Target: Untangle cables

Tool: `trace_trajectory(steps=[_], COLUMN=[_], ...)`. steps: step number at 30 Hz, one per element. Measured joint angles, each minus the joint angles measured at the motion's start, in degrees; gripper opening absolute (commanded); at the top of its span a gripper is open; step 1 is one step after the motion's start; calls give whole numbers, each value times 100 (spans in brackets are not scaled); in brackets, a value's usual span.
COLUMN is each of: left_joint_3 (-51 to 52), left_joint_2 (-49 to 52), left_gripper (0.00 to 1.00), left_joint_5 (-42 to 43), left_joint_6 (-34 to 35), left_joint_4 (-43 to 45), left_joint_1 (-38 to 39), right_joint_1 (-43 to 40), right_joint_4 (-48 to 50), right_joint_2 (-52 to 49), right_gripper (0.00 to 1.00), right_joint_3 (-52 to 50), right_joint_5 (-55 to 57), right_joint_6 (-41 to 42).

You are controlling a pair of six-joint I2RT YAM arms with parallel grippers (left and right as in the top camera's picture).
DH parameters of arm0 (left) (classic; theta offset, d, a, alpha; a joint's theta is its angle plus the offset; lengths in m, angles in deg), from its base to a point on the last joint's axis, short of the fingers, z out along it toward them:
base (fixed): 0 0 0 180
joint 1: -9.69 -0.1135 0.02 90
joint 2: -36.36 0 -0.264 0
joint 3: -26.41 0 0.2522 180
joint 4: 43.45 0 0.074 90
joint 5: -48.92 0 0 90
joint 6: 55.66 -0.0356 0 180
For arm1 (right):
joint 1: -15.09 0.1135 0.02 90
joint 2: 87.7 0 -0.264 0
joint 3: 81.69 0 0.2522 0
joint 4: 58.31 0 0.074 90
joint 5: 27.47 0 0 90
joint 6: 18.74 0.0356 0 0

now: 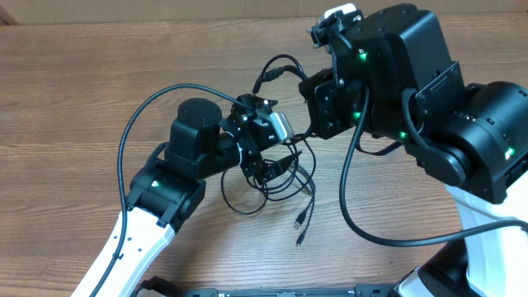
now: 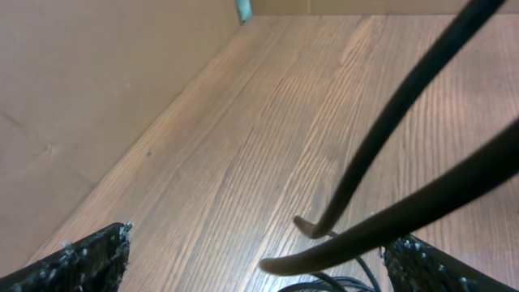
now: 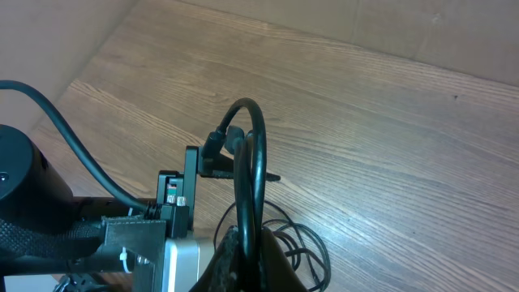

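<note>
At the centre of the table (image 1: 99, 66) the cables (image 1: 285, 183) lie as a knotted heap of loops, with two plug ends (image 1: 300, 221) trailing free toward 5 o'clock. From 3 o'clock the right tool (image 3: 247, 259) pinches two strands, whose ends stick out above the heap. The left tool (image 2: 259, 274), reaching in from 7 o'clock, has its jaws wide apart, and cords cross between them ungripped. Nothing looks separated yet, so I judge that most of the untangling is left.

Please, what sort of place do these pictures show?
Probably a robot lab workcell: a wooden table edged by plain brown walls, with a left arm and a right arm over tangled cables.
</note>
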Motion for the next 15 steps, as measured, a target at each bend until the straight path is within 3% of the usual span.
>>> trace_trajectory(steps=[3, 4, 9, 13, 14, 15], left_joint_3=[0, 0, 0, 0, 0, 0], left_joint_2=[0, 0, -46, -302, -369, -393], left_gripper=[80, 77, 86, 82, 73, 46], left_joint_5=[-85, -101, -136, -146, -144, -144], left_joint_6=[9, -26, -9, 2, 2, 2], left_joint_4=[0, -15, -339, -579, -577, -579], left_joint_1=[0, 0, 0, 0, 0, 0], right_joint_1=[0, 0, 0, 0, 0, 0], right_joint_4=[2, -2, 2, 0, 0, 0], right_joint_2=[0, 0, 0, 0, 0, 0], right_gripper=[4, 4, 4, 4, 4, 4], right_joint_3=[0, 0, 0, 0, 0, 0], right_joint_5=[4, 20, 85, 94, 98, 98], right_joint_6=[0, 0, -2, -2, -4, -2])
